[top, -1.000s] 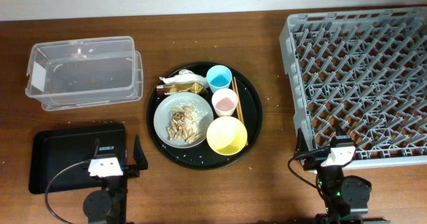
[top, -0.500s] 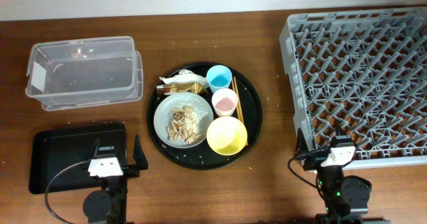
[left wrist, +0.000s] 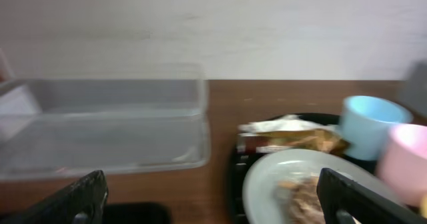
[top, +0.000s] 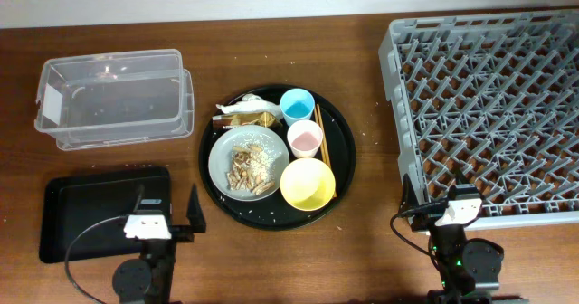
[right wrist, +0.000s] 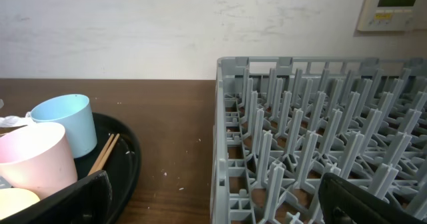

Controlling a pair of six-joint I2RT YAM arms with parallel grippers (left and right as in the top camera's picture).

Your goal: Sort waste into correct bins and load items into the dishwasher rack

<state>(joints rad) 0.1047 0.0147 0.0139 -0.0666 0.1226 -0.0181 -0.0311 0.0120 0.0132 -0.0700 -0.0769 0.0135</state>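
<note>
On the round black tray [top: 345, 150] sit a blue cup [top: 297, 104], a pink cup [top: 305, 139], a yellow bowl [top: 308, 184], wooden chopsticks [top: 321, 137], and a grey-white plate [top: 223, 162] with beige food scraps [top: 246, 165]. White napkins [top: 237, 110] and a gold-brown wrapper [top: 261, 120] lie at the tray's back. My left gripper [top: 168, 212] is open and empty between the shallow black tray [top: 90, 209] and the round tray. My right gripper [top: 435, 196] is open and empty at the front left corner of the grey rack [top: 488, 105].
The clear plastic box [top: 113, 100] stands at the back left. Rice grains are scattered on the wood around the round tray. The left wrist view is blurred and shows the box [left wrist: 100, 124], plate [left wrist: 273, 184] and cups.
My left gripper has shifted a little to the right, toward the round tray. The right arm has not moved.
</note>
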